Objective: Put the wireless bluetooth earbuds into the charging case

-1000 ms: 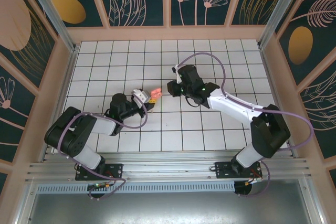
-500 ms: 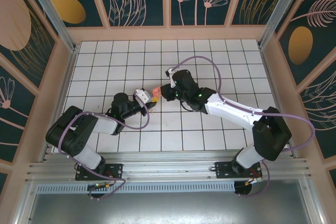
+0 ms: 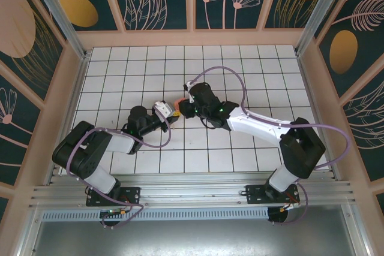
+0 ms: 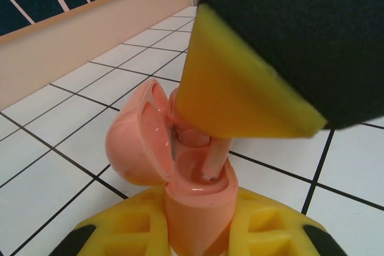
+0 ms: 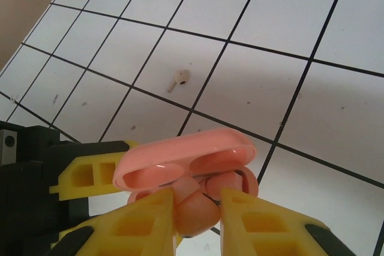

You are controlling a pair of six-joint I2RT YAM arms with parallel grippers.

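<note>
The left gripper has its yellow fingers pressed against both sides of a salmon-pink charging case, pinching its lower body and holding it upright above the white tiled table. The case stands open, its rounded lid hinged back to the left in the left wrist view, glossy on the inside. The right gripper comes in from above with its jaws nearly together, pinching a salmon-pink earbud between the yellow fingertips. In the left wrist view the bud's stem reaches down into the open body of the case, one right finger looming just over the opening; whether the bud is fully seated cannot be told. From the top camera the two grippers meet near the middle of the table, tip to tip. A pale beige earbud lies on its own on a tile beyond the case — well apart from both grippers.
</note>
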